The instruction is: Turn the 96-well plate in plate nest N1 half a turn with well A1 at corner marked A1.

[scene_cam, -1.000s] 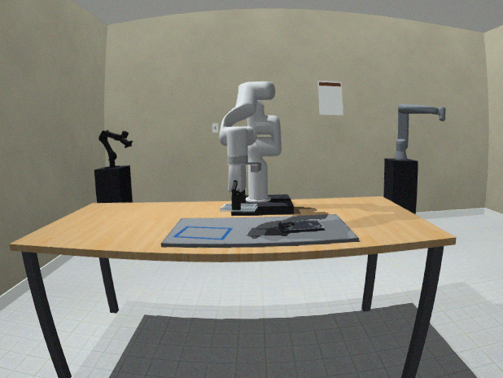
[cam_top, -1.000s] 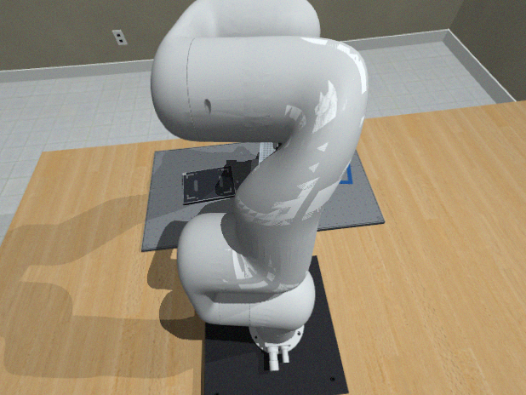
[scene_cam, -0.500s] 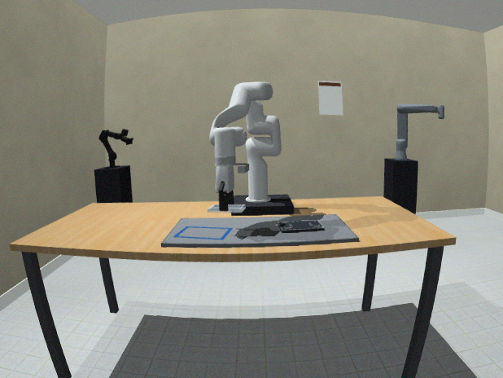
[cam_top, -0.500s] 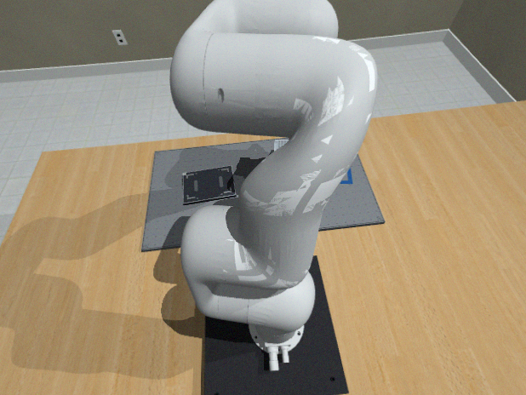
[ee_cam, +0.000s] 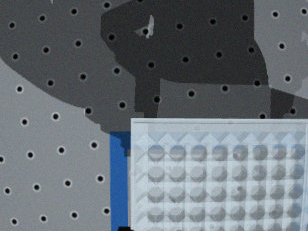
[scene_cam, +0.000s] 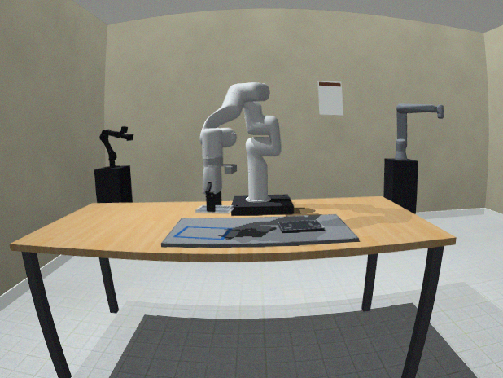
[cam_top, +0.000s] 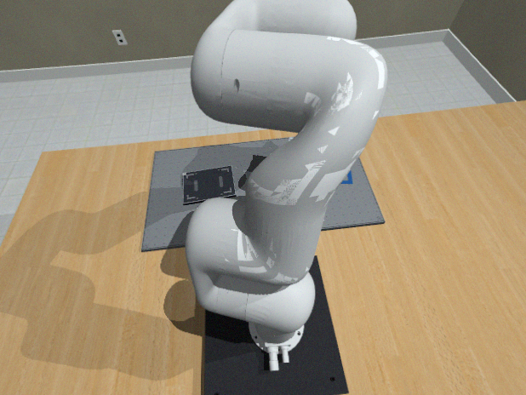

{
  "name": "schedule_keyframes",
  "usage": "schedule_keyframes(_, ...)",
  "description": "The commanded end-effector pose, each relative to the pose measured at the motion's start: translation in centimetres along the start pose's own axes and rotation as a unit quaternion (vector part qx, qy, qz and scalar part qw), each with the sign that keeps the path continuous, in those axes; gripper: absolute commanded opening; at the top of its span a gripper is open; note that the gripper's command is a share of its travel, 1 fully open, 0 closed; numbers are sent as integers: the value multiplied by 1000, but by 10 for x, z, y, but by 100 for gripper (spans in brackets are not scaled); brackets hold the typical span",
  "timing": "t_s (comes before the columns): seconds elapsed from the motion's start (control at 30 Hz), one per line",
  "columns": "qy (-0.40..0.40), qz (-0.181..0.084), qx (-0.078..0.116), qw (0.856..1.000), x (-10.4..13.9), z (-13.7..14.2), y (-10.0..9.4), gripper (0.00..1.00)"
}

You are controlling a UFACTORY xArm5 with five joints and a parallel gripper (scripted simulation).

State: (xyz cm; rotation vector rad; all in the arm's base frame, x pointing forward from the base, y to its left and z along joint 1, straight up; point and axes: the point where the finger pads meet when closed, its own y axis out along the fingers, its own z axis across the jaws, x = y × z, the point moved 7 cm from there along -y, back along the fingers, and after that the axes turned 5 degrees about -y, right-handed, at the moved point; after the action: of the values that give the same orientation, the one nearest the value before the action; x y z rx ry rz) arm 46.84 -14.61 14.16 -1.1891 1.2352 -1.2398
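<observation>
The claw (scene_cam: 212, 200) is clenched on the 96-well plate (ee_cam: 220, 174), carried above the grey mat (ee_cam: 45, 149) with the empty plate nest N1 (cam_top: 208, 185) well off to its side, so keep it level while turning.

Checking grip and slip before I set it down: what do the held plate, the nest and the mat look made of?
96-well plate: pale, slightly see-through, likely moulded plastic; the blue outline shows faintly through its edge. The gripper is shut on it.
Plate nest N1: matt black, hard-looking, with light corner locator marks; metal or plastic, can't tell.
Grey mat: dull, with a grid of small holes, like a perforated board.
</observation>
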Motion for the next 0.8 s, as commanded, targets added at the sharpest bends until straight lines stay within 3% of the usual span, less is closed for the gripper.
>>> schedule_keyframes(0.0,-1,3,2,1000,11,3,-1,0)
schedule_keyframes(0.37,-1,2,2,1000,47,10,0,0)
schedule_keyframes(0.77,-1,2,2,1000,47,10,0,0)
